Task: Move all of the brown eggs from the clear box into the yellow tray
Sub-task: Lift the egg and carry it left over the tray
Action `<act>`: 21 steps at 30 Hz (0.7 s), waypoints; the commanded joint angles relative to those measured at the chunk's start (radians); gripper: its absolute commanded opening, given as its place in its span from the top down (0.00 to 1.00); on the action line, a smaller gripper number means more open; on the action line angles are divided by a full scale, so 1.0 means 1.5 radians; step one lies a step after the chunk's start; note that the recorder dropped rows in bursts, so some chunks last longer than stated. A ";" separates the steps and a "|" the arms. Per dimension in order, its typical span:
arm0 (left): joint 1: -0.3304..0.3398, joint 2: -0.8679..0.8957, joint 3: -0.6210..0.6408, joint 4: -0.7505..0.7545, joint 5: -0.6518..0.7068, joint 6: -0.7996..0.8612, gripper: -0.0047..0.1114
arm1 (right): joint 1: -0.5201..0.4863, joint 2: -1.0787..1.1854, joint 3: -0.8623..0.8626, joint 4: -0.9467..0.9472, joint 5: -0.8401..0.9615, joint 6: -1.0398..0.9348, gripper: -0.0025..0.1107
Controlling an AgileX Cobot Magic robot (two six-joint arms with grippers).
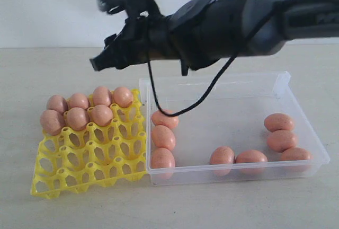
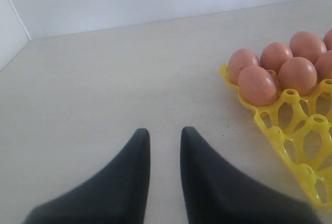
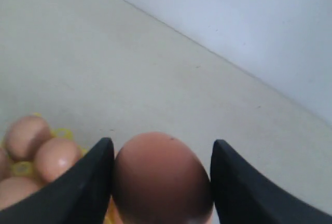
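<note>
While my right gripper (image 3: pixel 162 143) is clamped on one brown egg (image 3: pixel 162 180), raised above the filled end of the yellow tray (image 1: pixel 87 157), I judge this to be the carry-and-place step. Seven eggs (image 1: pixel 77 117) sit in the tray's far cups, and eight others (image 1: pixel 251 157) lie in the clear box (image 1: pixel 304 133) on the worktop (image 1: pixel 212 202). The next move calls for lowering gently into the free cup beside them. My left gripper (image 2: pixel 165 133) hangs narrow and empty near the tray.
</note>
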 commanded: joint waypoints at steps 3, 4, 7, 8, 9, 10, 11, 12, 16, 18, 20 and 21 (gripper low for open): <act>-0.004 -0.001 0.003 -0.001 -0.005 -0.001 0.77 | 0.081 0.043 -0.010 -0.103 -0.347 0.014 0.98; -0.004 -0.001 0.003 -0.001 -0.005 -0.001 0.77 | 0.084 0.045 -0.010 -0.120 -0.349 0.076 0.98; -0.004 -0.001 0.003 -0.001 -0.005 -0.001 0.77 | 0.084 0.045 -0.010 -0.248 -0.291 0.343 0.98; -0.004 -0.001 0.003 -0.001 -0.005 -0.001 0.77 | 0.081 0.045 -0.010 -0.312 -0.270 0.428 0.98; -0.004 -0.001 0.003 -0.001 -0.005 -0.001 0.77 | 0.078 0.045 -0.010 -0.439 -0.245 0.543 0.98; -0.004 -0.001 0.003 -0.001 -0.005 -0.001 0.77 | 0.072 0.045 -0.010 -0.565 -0.226 0.661 0.98; -0.004 -0.001 0.003 -0.001 -0.005 -0.001 0.77 | 0.067 0.045 -0.010 -0.670 -0.219 0.764 0.98; -0.004 -0.001 0.003 -0.001 -0.005 -0.001 0.77 | 0.060 0.045 -0.010 -0.802 -0.223 0.902 0.98; -0.004 -0.001 0.003 -0.001 -0.005 -0.001 0.77 | 0.001 0.051 -0.009 -1.264 -0.340 1.421 0.98; -0.004 -0.001 0.003 -0.001 -0.005 -0.001 0.77 | -0.038 0.059 -0.009 -1.392 -0.427 1.548 0.98; -0.004 -0.001 0.003 -0.001 -0.005 -0.001 0.77 | -0.071 0.063 -0.009 -1.464 -0.457 1.618 0.98; -0.004 -0.001 0.003 -0.001 -0.005 -0.001 0.77 | -0.081 0.063 -0.009 -1.492 -0.446 1.627 0.98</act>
